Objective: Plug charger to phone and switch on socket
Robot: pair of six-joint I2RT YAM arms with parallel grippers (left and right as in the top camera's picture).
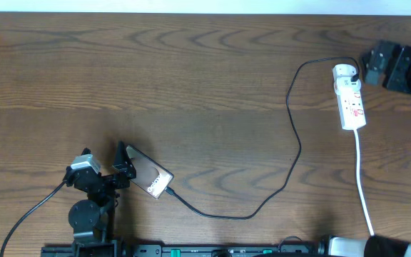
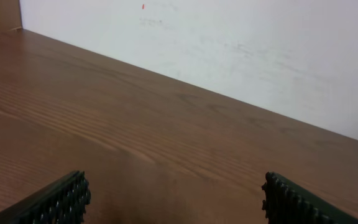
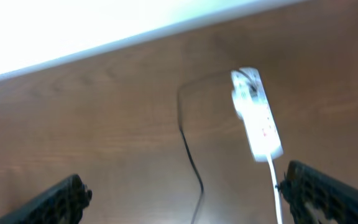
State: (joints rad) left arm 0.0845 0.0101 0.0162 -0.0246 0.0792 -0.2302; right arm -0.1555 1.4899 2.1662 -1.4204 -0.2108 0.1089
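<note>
The phone point(image 1: 150, 176) lies flat near the table's front left, bronze face up. The charger point(image 1: 293, 135), a thin black cable, loops from the phone's lower-right end up to the white plug on the socket point(image 1: 352, 98); whether its tip is seated in the phone I cannot tell. My left gripper point(image 1: 125, 168) is open just left of the phone, which its own view does not show; the left gripper point(image 2: 174, 190) there holds nothing. My right gripper point(image 1: 372, 64) is open beside the socket's plug end. The right wrist view shows the socket point(image 3: 257, 112) and charger point(image 3: 191, 155) beyond the open right gripper point(image 3: 185, 186).
The socket's white cord point(image 1: 362, 185) runs down to the table's front edge at the right. A white wall point(image 2: 241, 50) borders the far side of the wooden table point(image 1: 155, 78).
</note>
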